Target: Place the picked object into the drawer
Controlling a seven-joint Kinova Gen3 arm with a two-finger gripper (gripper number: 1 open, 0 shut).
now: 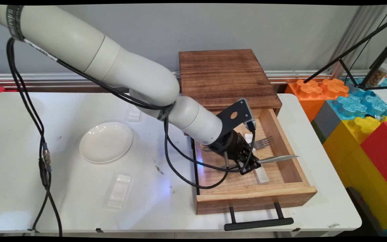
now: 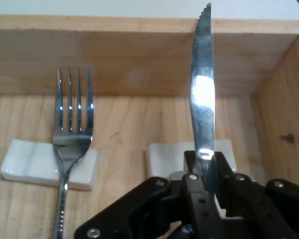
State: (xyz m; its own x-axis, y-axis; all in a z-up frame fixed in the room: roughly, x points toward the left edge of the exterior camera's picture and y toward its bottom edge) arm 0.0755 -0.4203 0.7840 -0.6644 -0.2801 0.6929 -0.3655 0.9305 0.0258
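The white table (image 1: 62, 188) spreads beneath and to all sides of the gripper, mostly off to its rear, where the arm comes from. On the table stands a dark wooden cabinet (image 1: 225, 75), behind the gripper, and its light wooden drawer (image 1: 257, 198) is pulled out, so that the gripper (image 1: 251, 164) hangs inside it, above the drawer floor. The drawer's black bar handle (image 1: 259, 223) lies on the nearer side, well apart from the gripper.

Far behind the gripper, on the open table, sits a white plate (image 1: 106, 142). Nearer the table's front edge lies a clear rectangular dish (image 1: 119, 190), and another small clear piece (image 1: 134, 114) rests beyond the plate; both are well apart from the gripper.

The fingers are pressed together on a knife (image 2: 203, 94), pinching it low down so that its serrated blade sticks straight out ahead of them, pointing toward the drawer's side wall and lifted off the floor. Directly under the gripper, on the drawer floor, lies a white cutlery rest (image 2: 165, 158), partly hidden by the fingers. In the hand view, a fork (image 2: 72, 124) lies to the left of the knife, its tines pointing the same way, with its neck on a second white rest (image 2: 30, 162). Fork and knife are apart.
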